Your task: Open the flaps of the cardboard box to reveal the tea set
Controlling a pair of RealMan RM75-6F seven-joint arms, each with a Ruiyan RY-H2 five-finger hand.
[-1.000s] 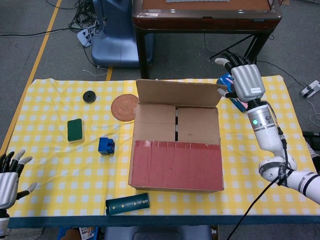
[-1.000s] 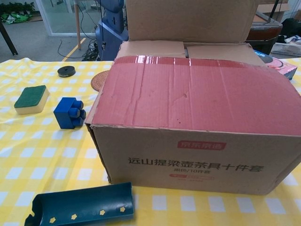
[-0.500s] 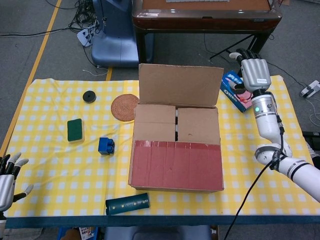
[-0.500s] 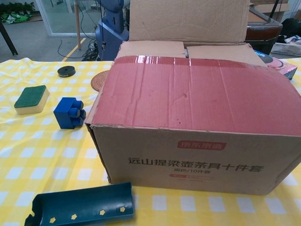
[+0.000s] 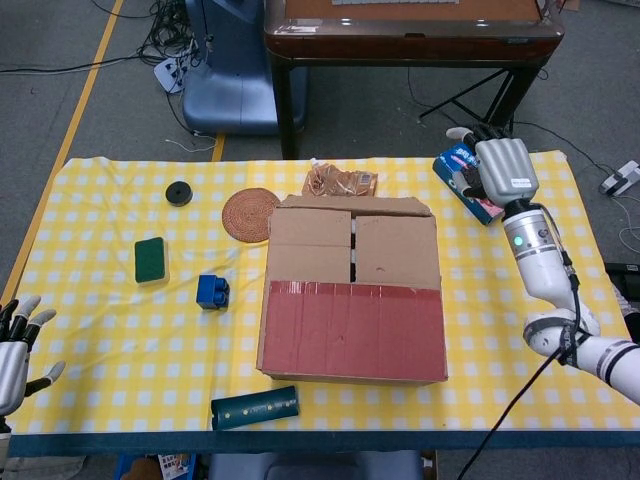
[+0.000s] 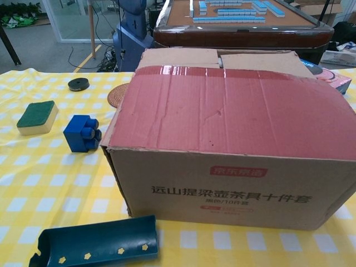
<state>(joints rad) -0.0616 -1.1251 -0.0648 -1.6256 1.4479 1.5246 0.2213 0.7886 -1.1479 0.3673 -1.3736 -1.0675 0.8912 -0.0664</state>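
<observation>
Cardboard box [image 5: 352, 300] sits mid-table, to the left of the right hand [image 5: 503, 172], with the red near flap and two inner flaps lying flat so whatever's inside is hidden; the far flap is hard to make out. The right hand hovers by a blue packet [image 5: 462, 180], holding nothing, though I can't tell how its fingers lie, while the left hand [image 5: 17, 344] is half cut off at the table's near corner, fingers spread and empty. Yellow checked tablecloth [image 5: 110, 330], grey floor, a dark wooden table [image 5: 410, 40] behind.

A dark wooden mahjong table [image 5: 412, 30] stands at 12 o'clock on grey floor [image 5: 90, 90]. A yellow floor line [image 5: 82, 95] runs at 10 o'clock, beside tangled cables [image 5: 170, 40].
</observation>
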